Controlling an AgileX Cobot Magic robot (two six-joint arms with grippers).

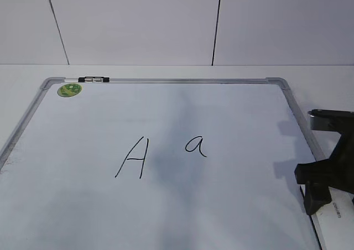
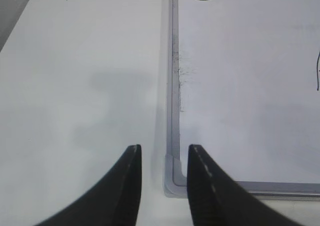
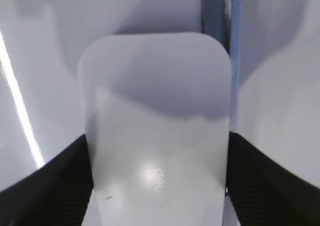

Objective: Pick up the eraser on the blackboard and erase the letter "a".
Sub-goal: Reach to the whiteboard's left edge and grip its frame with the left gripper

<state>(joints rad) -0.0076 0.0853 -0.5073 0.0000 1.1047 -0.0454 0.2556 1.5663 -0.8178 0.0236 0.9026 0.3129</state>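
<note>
From the front, the right pincer (image 1: 323, 186) is hanging at the blackboard (image 1: 166, 206)'s right edge, over the eraser (image 1: 334, 222), well right of the letter "a" (image 1: 196, 146). At the left wrist, the left pincer (image 2: 164, 186) is idling half-parted and empty over the frame corner. At the right wrist, spread jaws are straddling the eraser's long sides, not yet visibly clamping.

Bright, even, cool-white lighting throughout. Soft grey shadow patches across the blackboard (image 1: 166, 206); faint arm shadow on the table (image 2: 75, 86). Narrow glare streak at left of right wrist view, small hotspot on the eraser (image 3: 155, 131). Eraser soft, slightly out of focus; exterior view mildly grainy.
</note>
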